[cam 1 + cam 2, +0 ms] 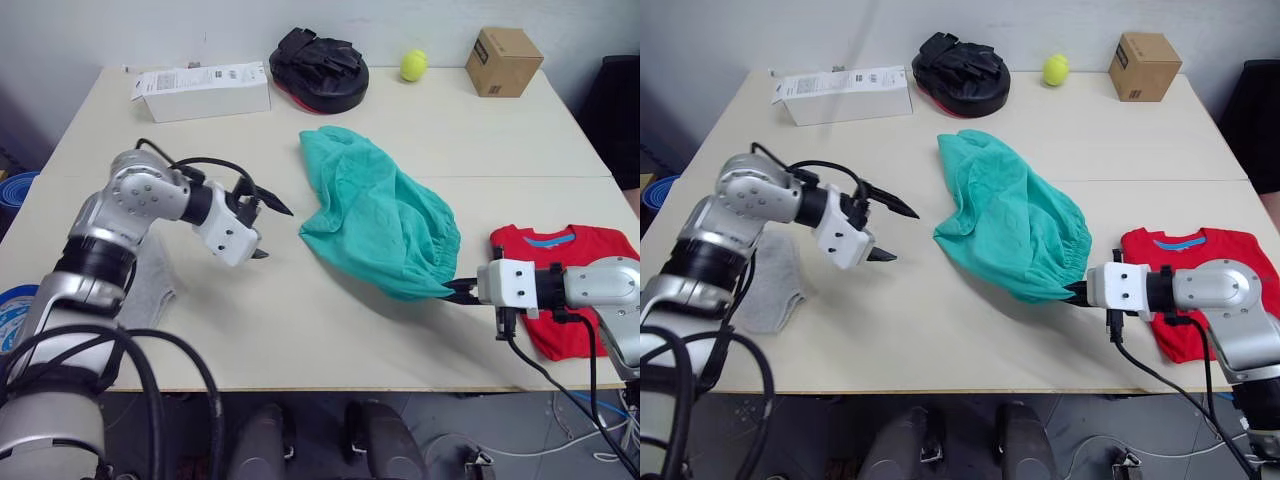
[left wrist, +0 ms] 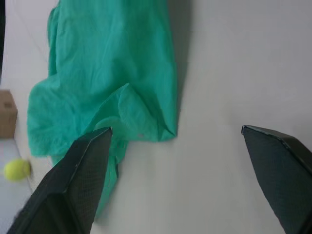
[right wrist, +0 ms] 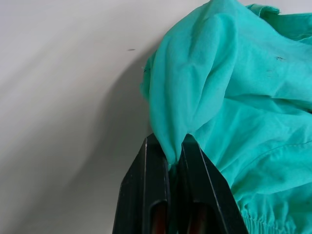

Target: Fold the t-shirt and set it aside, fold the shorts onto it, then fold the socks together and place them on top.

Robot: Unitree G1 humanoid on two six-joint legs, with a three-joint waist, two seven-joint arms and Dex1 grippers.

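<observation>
Right gripper (image 3: 173, 161) over the right side of the table (image 1: 300, 350), fingers pinched on a fold of the shorts (image 1: 375, 225) near the gathered waistband — likely the anchor for dragging or flattening the teal heap, which lies rumpled mid-table, spreading away from that grip. Beside that arm the t-shirt (image 1: 575, 255) lies folded at the right edge, apparently already set aside. Left gripper (image 1: 880, 228) hovers with fingers spread wide, empty, just left of the shorts' free corner — likely lined up for a second grip; the socks (image 1: 770, 285) lie under the left arm.
</observation>
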